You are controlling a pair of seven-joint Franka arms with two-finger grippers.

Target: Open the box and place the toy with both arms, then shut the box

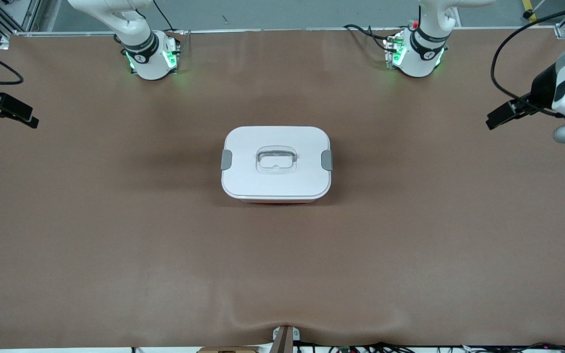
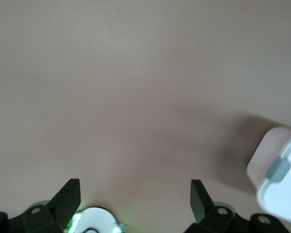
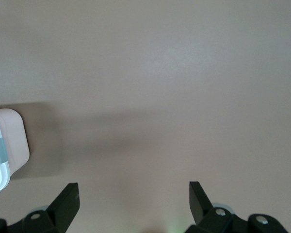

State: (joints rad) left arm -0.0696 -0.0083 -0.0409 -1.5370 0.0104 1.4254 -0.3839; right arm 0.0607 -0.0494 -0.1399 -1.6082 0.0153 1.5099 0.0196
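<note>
Left gripper (image 2: pixel 136 196) and right gripper (image 3: pixel 134 196), both spread and empty, wait over the table ends; we judge the box (image 1: pixel 276 163) lidded, toy unseen

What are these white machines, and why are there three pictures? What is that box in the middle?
The white machines are two robot arms, bolted along one edge of a brown table. Each arm ends in a black pincer with two fingers, like a hand that can only pinch.

The big picture comes from a camera high up, facing the robots. The two smaller pictures come from little cameras on the arms' wrists, looking down past the fingers.

In the middle of the table sits a box with a white lid, shut, with a grey clip on each side and a clear handle on top. No toy shows in any picture.

The left pincer is up over the table at its own end, and the right pincer over the other end. Both are open and hold nothing.
</note>
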